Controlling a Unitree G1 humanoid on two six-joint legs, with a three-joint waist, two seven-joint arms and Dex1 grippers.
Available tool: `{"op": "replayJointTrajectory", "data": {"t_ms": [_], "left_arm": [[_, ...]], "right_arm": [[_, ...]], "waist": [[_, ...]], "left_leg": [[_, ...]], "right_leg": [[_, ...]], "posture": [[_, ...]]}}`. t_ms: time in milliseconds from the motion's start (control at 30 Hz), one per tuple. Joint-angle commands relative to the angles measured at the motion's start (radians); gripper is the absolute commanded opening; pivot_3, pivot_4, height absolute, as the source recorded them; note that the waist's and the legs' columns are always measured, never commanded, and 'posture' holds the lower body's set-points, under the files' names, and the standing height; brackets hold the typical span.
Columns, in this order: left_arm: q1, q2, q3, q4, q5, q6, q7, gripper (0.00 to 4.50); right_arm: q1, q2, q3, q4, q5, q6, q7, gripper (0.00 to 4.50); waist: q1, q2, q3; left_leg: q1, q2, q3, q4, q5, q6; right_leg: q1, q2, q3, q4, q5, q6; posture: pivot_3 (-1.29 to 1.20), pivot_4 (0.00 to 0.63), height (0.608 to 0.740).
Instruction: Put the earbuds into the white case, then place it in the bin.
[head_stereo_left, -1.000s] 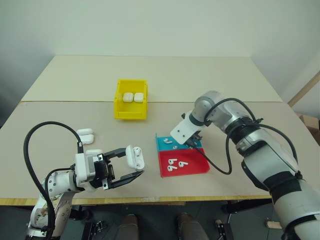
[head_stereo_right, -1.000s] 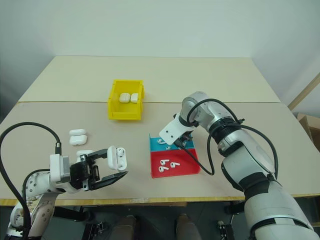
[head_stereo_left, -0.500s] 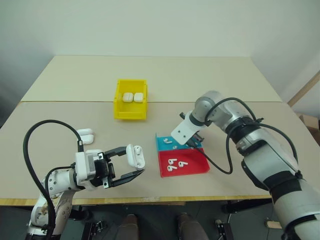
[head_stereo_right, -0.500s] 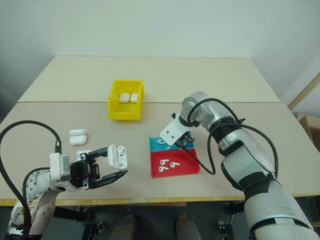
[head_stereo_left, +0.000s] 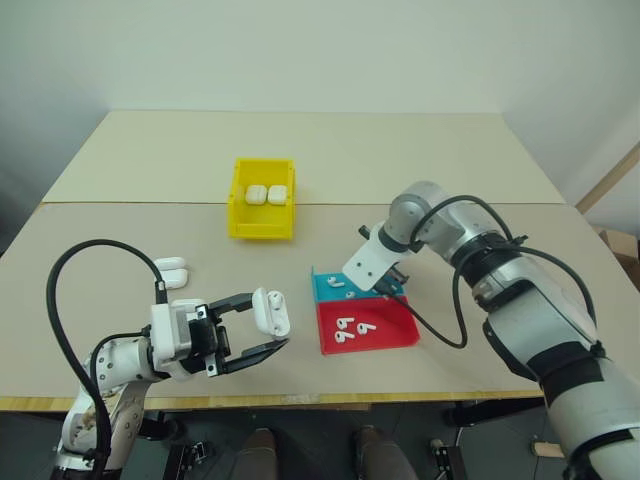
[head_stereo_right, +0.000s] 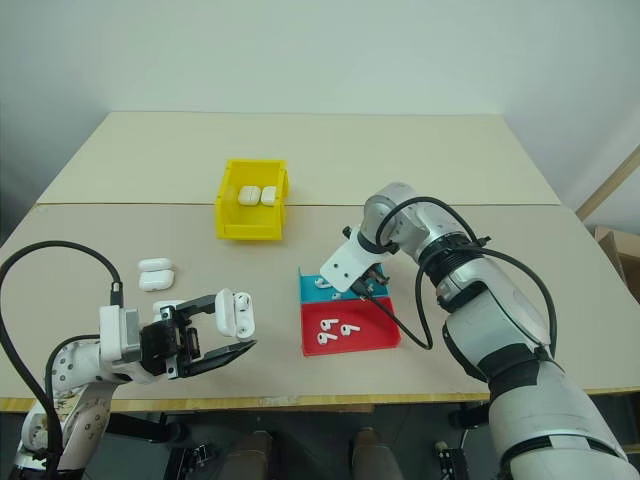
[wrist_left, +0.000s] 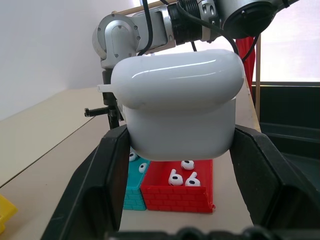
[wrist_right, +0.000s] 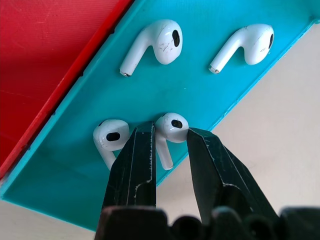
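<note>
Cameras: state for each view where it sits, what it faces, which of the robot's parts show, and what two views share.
Left eye view: on the head, looking down at the table; both arms show, and the yellow bin.
Right eye view: the head's other eye, same scene.
Left wrist view: along the left gripper, shut on the white case, toward the right arm.
Right wrist view: above the blue tray, right gripper astride an earbud.
Shared: both wrist views show the blue tray and the red tray.

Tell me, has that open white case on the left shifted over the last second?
No. The white case sits equally far from the red tray.
</note>
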Motion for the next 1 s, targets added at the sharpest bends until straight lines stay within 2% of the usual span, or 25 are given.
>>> {"op": "replayJointTrajectory", "data": {"t_ms": [33,167,367,567,700,800,900,1000], "left_arm": [[-0.008,0.000,-0.001,-0.010,-0.007,-0.018,0.002,2.75],[-0.008,0.002,0.000,-0.005,-0.012,-0.018,-0.005,2.75],[-0.037,-0.003,0.001,0.015,-0.021,-0.013,-0.005,2.75],[-0.099,-0.017,-0.002,0.031,-0.058,0.009,0.004,2.75],[-0.158,-0.036,-0.028,0.049,-0.076,0.028,-0.001,2.75],[-0.202,-0.051,-0.049,0.065,-0.084,0.044,-0.003,2.75],[-0.257,-0.066,-0.071,0.090,-0.093,0.066,-0.016,2.75],[-0.312,-0.078,-0.086,0.122,-0.106,0.085,-0.035,2.75]], "right_arm": [[-0.017,-0.008,-0.035,-0.030,0.017,0.010,0.007,1.09],[-0.027,-0.016,-0.066,-0.042,0.045,0.031,0.011,1.09],[-0.013,-0.040,-0.216,-0.134,0.191,0.195,0.046,1.09],[0.096,-0.095,-0.477,-0.427,0.465,0.585,0.022,1.09],[0.245,-0.065,-0.731,-0.772,0.732,0.932,-0.159,1.09],[0.370,-0.024,-0.870,-1.033,0.923,1.137,-0.304,1.09],[0.515,0.050,-0.977,-1.272,1.119,1.238,-0.459,1.09],[0.615,0.147,-1.017,-1.421,1.230,1.237,-0.623,1.09]], "waist": [[0.000,0.000,0.000],[0.000,0.000,0.000],[0.001,0.001,0.000],[0.009,0.001,0.001],[0.011,0.001,0.001],[0.011,0.001,0.001],[0.009,0.001,0.000],[0.004,0.001,0.000]], "left_leg": [[0.000,0.000,0.000,0.000,0.000,0.000],[0.000,0.000,0.000,0.000,0.000,0.000],[0.000,0.000,0.000,0.000,0.000,0.000],[-0.001,0.000,-0.001,0.000,0.000,0.000],[-0.003,0.000,-0.002,0.000,0.000,0.000],[-0.004,-0.001,-0.002,0.000,0.000,0.000],[-0.004,-0.001,-0.003,0.000,0.000,0.000],[-0.004,-0.001,-0.003,0.000,0.000,0.000]], "right_leg": [[0.000,0.000,0.000,0.000,0.000,0.000],[0.000,0.000,0.000,0.000,0.000,0.000],[0.000,0.000,0.000,0.000,0.000,0.000],[0.000,0.000,0.000,-0.001,0.000,0.000],[0.000,0.000,-0.001,0.000,0.000,0.000],[-0.001,0.000,-0.001,0.000,0.000,0.000],[-0.001,0.000,-0.002,-0.001,0.000,0.001],[0.000,0.000,-0.002,0.000,0.000,0.001]], "posture": [[0.00,0.150,0.740],[0.00,0.150,0.740],[0.00,0.150,0.740],[0.00,0.150,0.740],[0.00,0.150,0.740],[0.00,0.150,0.740],[0.00,0.150,0.740],[0.00,0.150,0.740]]}}
